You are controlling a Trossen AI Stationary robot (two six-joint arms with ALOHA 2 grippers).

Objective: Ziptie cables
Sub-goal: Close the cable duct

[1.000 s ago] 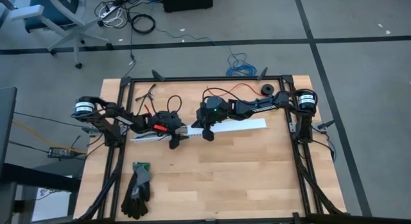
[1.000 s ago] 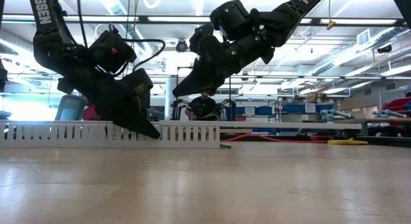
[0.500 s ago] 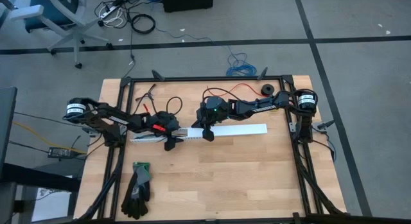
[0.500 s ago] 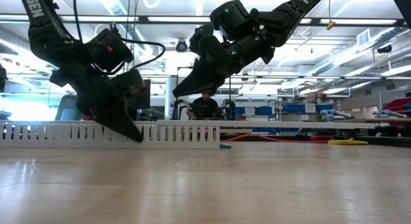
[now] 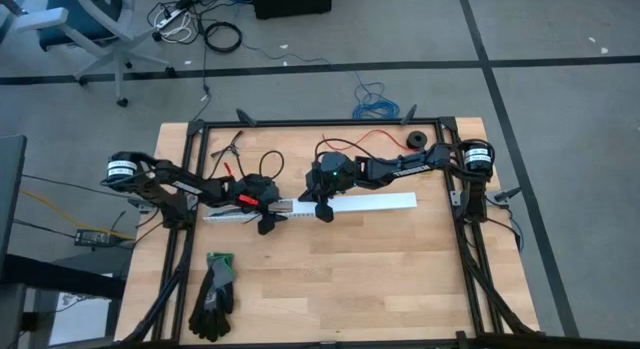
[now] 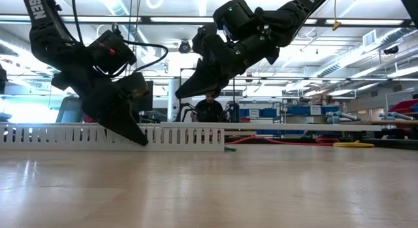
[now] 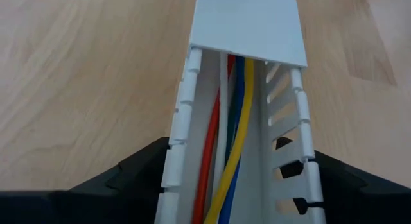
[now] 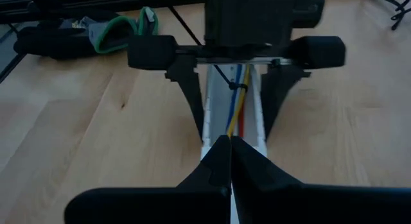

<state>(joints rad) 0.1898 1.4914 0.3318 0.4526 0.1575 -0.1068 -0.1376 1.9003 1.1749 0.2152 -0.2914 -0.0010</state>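
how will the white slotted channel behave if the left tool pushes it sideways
The white slotted channel looks stiff and light, so it would probably slide whole across the smooth wooden table. The cables lying inside would likely ride along.

A light wooden tabletop with a black metal frame along its edges carries a long white slotted plastic channel, lying flat across the far half. Well apart from the channel, toward the near left corner, lies a pair of dark work gloves with green cuffs. Beyond the channel, near the far edge, sit a small black ring-shaped roll and a thin red wire.
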